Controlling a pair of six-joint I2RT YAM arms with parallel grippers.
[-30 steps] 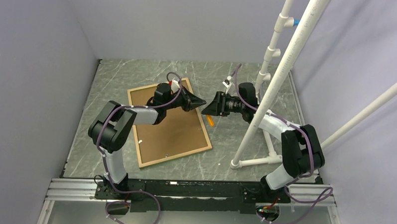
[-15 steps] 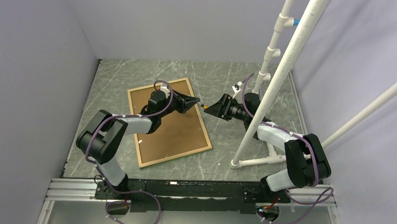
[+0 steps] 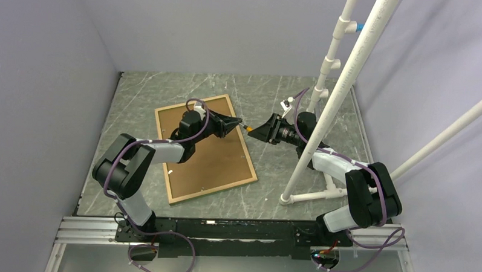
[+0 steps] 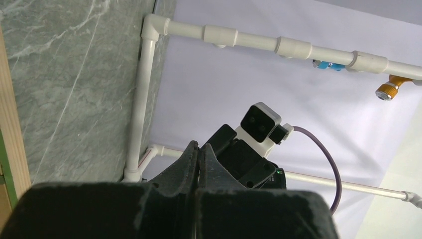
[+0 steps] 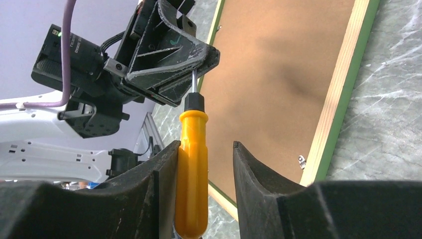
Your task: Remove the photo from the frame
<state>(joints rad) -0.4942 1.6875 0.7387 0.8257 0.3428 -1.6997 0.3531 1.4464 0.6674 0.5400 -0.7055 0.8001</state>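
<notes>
Newly raised, the screwdriver [image 5: 193, 169] sat clenched in our left gripper [image 5: 199, 67]; our right gripper [image 5: 204, 149] straddled it, unclosed. Beneath, the frame [image 3: 212, 190] held its backing board [image 3: 216, 159]

Overhead camera looks down from behind; close wrist cameras [image 4: 259, 122] face each other, all showing the frame [image 3: 212, 189].

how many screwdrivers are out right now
1. The screwdriver is between the two arms: its shaft is pinched in the left gripper, and its orange handle is between the open fingers of the right gripper. No other shows.
</notes>
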